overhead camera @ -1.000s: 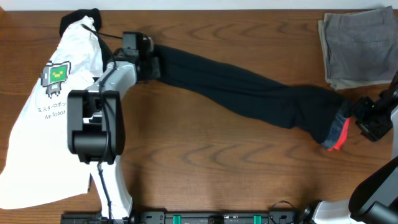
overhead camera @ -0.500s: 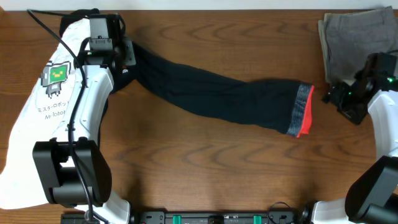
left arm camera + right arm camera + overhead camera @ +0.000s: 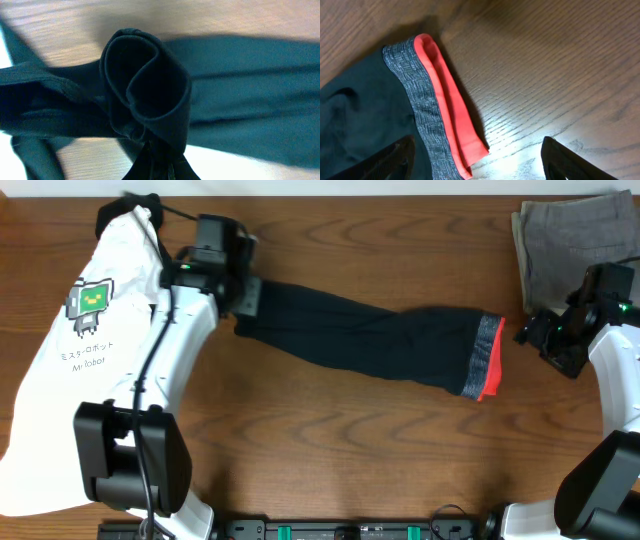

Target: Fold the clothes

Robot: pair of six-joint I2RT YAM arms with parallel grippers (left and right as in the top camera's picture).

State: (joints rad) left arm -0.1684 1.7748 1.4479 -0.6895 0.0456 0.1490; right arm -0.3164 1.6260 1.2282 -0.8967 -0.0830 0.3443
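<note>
Overhead, the black trousers (image 3: 380,345) lie as one long band across the middle of the wooden worktop (image 3: 350,450), running from upper left down toward the right. The two legs are together rather than spread. The grey waistband (image 3: 487,352), with its coral-red edge, forms the right end and rests flat on the wood.

At the opposite end, the left gripper (image 3: 246,296) sits on the leg cuffs, its jaws closed tight on the cloth. The left wrist view is filled with that black fabric (image 3: 145,95), bunched into a rolled, curled fold right in front of the camera. The rest of the legs stretch away over the worktop behind it. The fingers themselves are almost entirely buried in the dark cloth at the bottom edge of this view.

The right gripper (image 3: 528,335) is just beside the waistband on its right, apart from it. From the right wrist camera, its jaws (image 3: 477,145) stand wide apart with nothing clamped between them. The two dark fingertips (image 3: 390,157) sit at the lower corners of the view, and the coral edge (image 3: 447,95) and the grey band lie on the wood below.

A white T-shirt with a green robot print (image 3: 70,380) is spread over the left side of the worktop, partly under the left arm. A folded pair of grey-olive trousers (image 3: 565,255) sits in the far right corner, near the right arm.
</note>
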